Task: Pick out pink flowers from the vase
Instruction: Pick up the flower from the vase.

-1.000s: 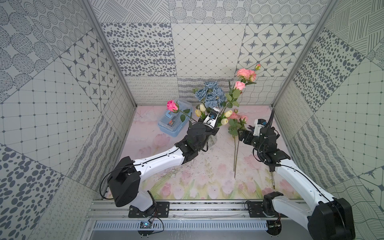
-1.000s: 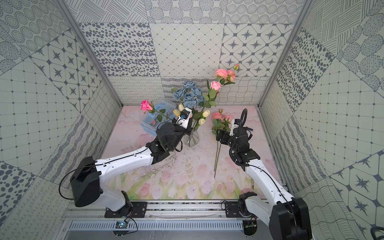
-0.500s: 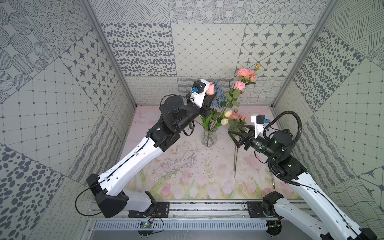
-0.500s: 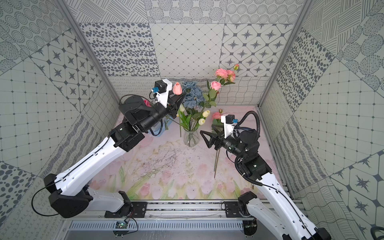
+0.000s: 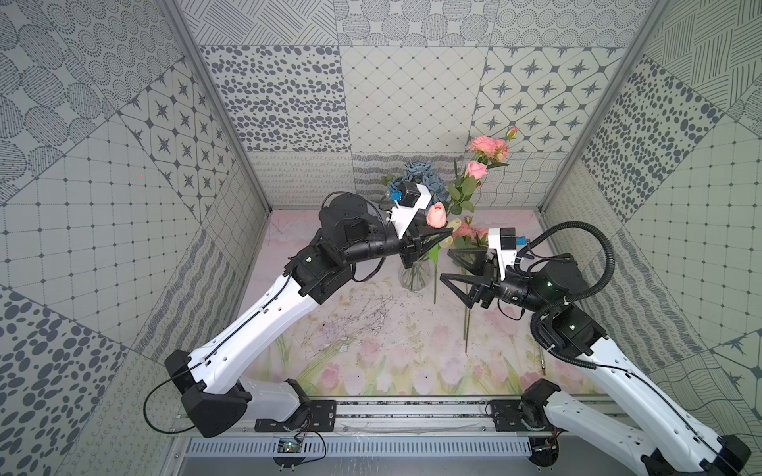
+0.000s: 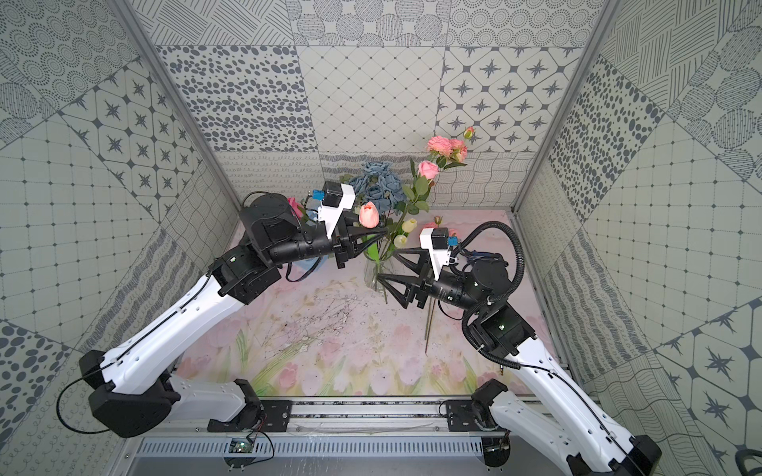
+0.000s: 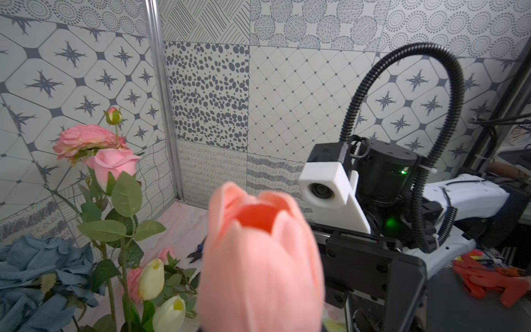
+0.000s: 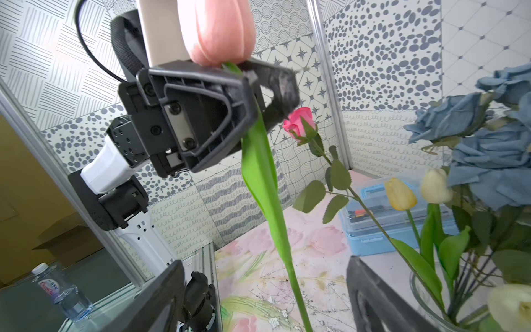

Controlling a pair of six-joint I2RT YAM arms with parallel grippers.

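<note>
Gripping a pink tulip (image 5: 436, 215) (image 6: 368, 214) by the stem just under the bloom, the left gripper (image 5: 446, 236) (image 6: 381, 235) has its jaws pinched nearly together. It is raised above the vase (image 5: 414, 276) (image 6: 373, 274). In the right wrist view the stem and its long green leaf hang straight down from the jaws. They stay outside the vase mouth, to one side of the glass (image 8: 425, 301). In the left wrist view the bloom (image 7: 258, 258) fills the foreground, blurred.

Right gripper (image 5: 447, 264) (image 6: 387, 263): jaws spread wide, nothing between them. It is level with the vase, just beside it, and points toward the left arm.

Contents of the vase:
- pink roses (image 5: 476, 169) (image 6: 428, 169) (image 7: 112, 163) on a tall leafy stem, the highest blooms in the bunch
- blue roses (image 6: 377, 185), partly behind the left wrist camera
- cream tulips (image 5: 453, 223) (image 7: 151, 278), low near the rim
- a deeper pink rose (image 8: 298, 123) leaning out on a long stem over the blue box (image 8: 373, 230); the lower end of its stem runs toward the vase

One more pink flower lies flat on the floral mat (image 5: 371, 350). Its stem (image 5: 468, 313) (image 6: 429, 325) passes under the right gripper, and its blooms (image 5: 466, 230) are behind it.

The vase stands upright on the mat, between the two grippers.
</note>
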